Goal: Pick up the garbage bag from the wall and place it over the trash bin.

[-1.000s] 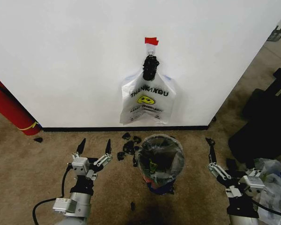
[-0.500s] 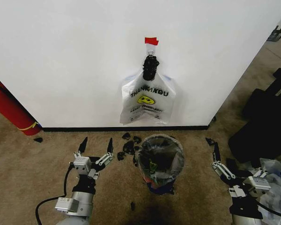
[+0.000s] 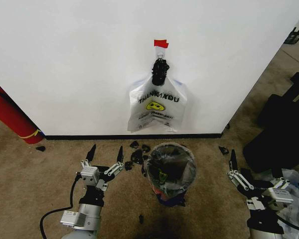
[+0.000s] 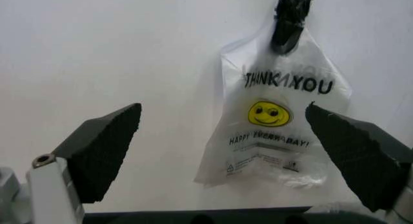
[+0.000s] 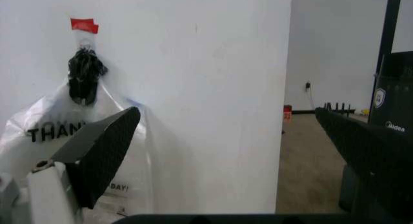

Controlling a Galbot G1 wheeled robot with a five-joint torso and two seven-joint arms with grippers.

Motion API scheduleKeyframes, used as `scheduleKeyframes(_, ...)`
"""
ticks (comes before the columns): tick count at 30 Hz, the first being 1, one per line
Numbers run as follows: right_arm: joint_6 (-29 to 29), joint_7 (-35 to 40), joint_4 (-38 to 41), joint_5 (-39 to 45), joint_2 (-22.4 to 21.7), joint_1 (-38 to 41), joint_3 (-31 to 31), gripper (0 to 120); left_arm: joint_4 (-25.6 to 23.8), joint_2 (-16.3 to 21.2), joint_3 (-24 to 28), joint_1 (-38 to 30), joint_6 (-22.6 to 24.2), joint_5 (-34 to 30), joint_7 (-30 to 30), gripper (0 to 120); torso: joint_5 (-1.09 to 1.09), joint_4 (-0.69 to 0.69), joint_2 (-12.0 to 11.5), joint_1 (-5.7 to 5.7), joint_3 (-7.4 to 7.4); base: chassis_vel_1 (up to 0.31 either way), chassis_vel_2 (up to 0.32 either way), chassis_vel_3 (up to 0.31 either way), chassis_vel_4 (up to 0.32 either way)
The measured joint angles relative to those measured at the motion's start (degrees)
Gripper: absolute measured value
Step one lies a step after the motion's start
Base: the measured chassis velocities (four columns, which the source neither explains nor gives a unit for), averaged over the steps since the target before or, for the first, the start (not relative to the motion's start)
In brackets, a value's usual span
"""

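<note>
White wall fills the top of the head view. On it hangs the garbage bag (image 3: 157,108), thin plastic with "THANK YOU" letters and a yellow smiley face. A black knot (image 3: 160,72) at its top hangs from a hook under a bit of red tape (image 3: 161,44). On the brown carpet below, just in front of the wall, stands the trash bin (image 3: 170,170), round and black, with a see-through liner inside. Small black scraps (image 3: 136,156) lie on the floor beside it. A red fire extinguisher (image 3: 10,115) leans at the far left. The left gripper (image 3: 105,155) is low on the left of the bin, pointing at the wall, its two fingers spread wide and holding nothing. The right gripper (image 3: 233,166) is low on the right of the bin; its fingers are spread wide too.

From the left wrist view, the bag (image 4: 277,122) hangs straight ahead on the wall, seen between the two dark fingertips (image 4: 103,149), which are far apart.

From the right wrist view, the bag (image 5: 84,132) is off to one side, partly behind one dark finger (image 5: 103,146). The fingers are spread wide with nothing between them. A dark cabinet (image 5: 395,93) stands past the wall's corner.
</note>
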Motion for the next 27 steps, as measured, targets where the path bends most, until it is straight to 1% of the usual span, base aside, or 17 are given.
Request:
scheduleKeyframes(17, 0.1, -0.2, -0.4, -0.3, 0.1, 0.1, -0.2, 100, 0.3, -0.4, -0.9, 0.5, -0.8, 0.4, 0.0, 100, 0.00, 0.00, 0.0, 0.00, 0.00, 0.000, 0.000, 0.000, 0.000)
scheduleKeyframes(27, 1.2, -0.1, -0.4, -0.7, 0.0, -0.6, -0.2, 100, 0.1, -0.2, -0.9, 0.7, -1.0, 0.5, -0.1, 100, 0.00, 0.00, 0.0, 0.00, 0.00, 0.000, 0.000, 0.000, 0.000)
